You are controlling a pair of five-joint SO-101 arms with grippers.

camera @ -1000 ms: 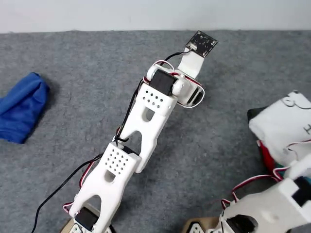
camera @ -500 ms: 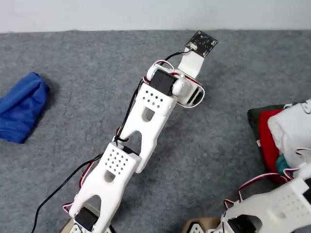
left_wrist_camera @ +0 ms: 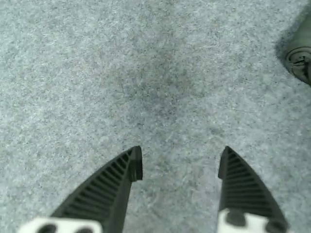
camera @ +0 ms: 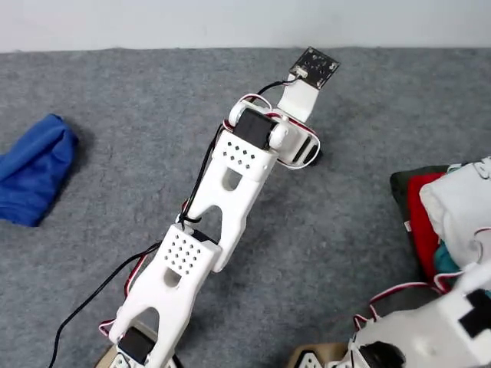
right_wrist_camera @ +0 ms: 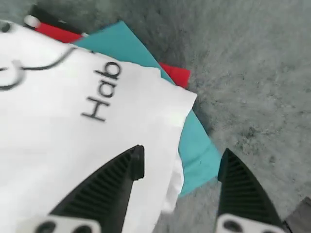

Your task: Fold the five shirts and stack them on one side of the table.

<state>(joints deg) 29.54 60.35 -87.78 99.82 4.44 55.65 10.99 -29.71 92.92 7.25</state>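
Four shirts are seen in a stack (camera: pixel 418 218), white shirt (camera: pixel 460 207) uppermost. The blue shirt (camera: pixel 34 169), well apart from the stack, is judged still unfolded. The left pincer (left_wrist_camera: pixel 181 149) and right pincer (right_wrist_camera: pixel 182 151) are both found apart and empty.

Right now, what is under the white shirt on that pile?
A teal shirt pokes out beneath the white shirt, then a red shirt, with a dark shirt lowest. The white shirt hides most of each.

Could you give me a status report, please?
Left hand open over carpet. Right hand open above white shirt on stack. Blue shirt crumpled, apart.
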